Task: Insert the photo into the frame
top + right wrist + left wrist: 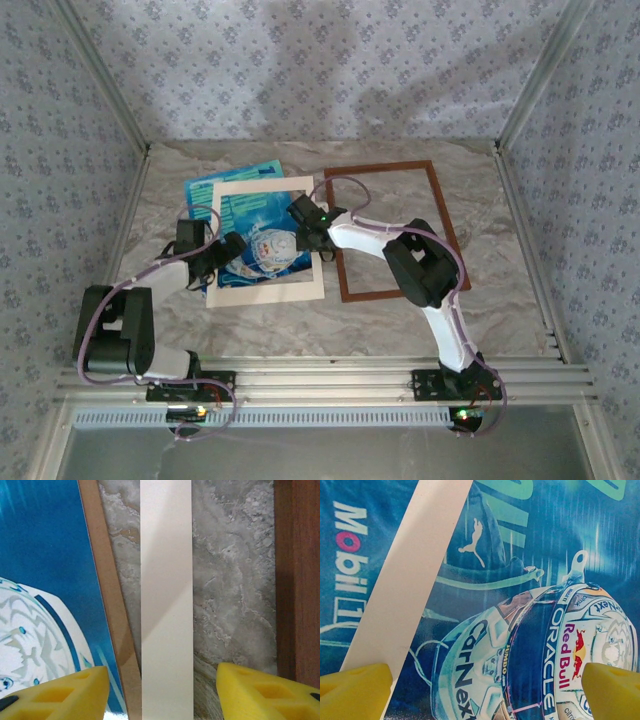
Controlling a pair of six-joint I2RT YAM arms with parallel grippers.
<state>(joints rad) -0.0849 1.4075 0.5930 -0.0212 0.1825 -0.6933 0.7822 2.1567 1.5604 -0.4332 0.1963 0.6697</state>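
Observation:
The photo, a blue-teal sheet with a white helmet, lies left of centre under a cream mat. The reddish-brown frame lies flat to its right with bare table inside it. My left gripper hovers open over the helmet on the photo, nothing between its yellow fingertips. My right gripper is open astride the mat's right bar without touching it. The photo shows at the left of that view and the frame's bar at its right edge.
A brown backing board's edge sticks out between photo and mat bar. The mat's left bar crosses the left wrist view diagonally. Marble tabletop stretches in front of the frame. Metal rails and patterned walls enclose the table.

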